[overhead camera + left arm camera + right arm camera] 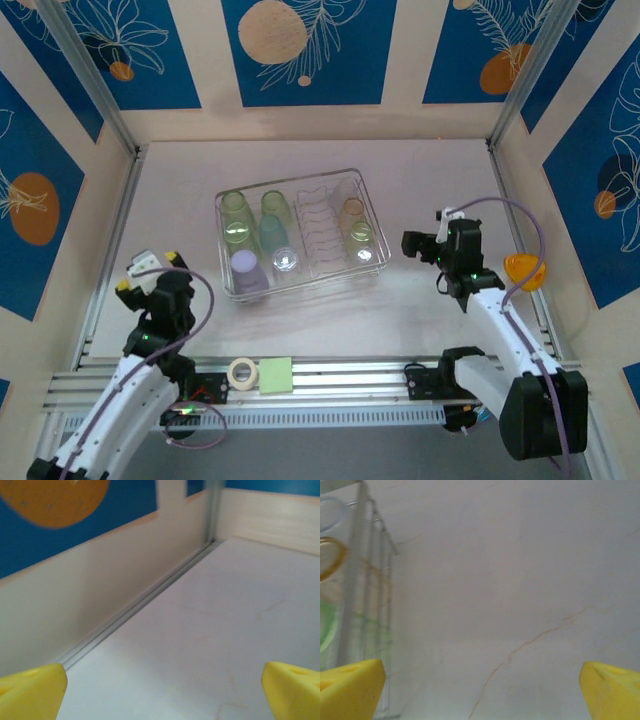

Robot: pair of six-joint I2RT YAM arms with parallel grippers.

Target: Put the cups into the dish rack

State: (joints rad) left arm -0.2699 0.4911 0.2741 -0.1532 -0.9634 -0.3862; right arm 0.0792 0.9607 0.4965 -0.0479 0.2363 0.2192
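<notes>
The silver wire dish rack [335,262] stands mid-table. Inside it are several cups: light green ones [235,213], a teal one [272,236], a lavender one [247,272], a clear one [286,262] and a peach one [352,209]. My left gripper [150,272] hovers left of the rack, open and empty; its yellow fingertips [30,690] frame bare table. Just right of the rack, my right gripper [420,244] is open with nothing between its fingertips [612,690]. The right wrist view catches the rack's edge [365,580], a peach rim [330,557] and a green cup [327,622].
An orange dome-shaped piece [525,270] lies at the right wall beside the right arm. A white tape roll [241,372] and a green pad [276,375] sit on the near aluminium rail. Side walls and metal tracks [140,605] bound the table.
</notes>
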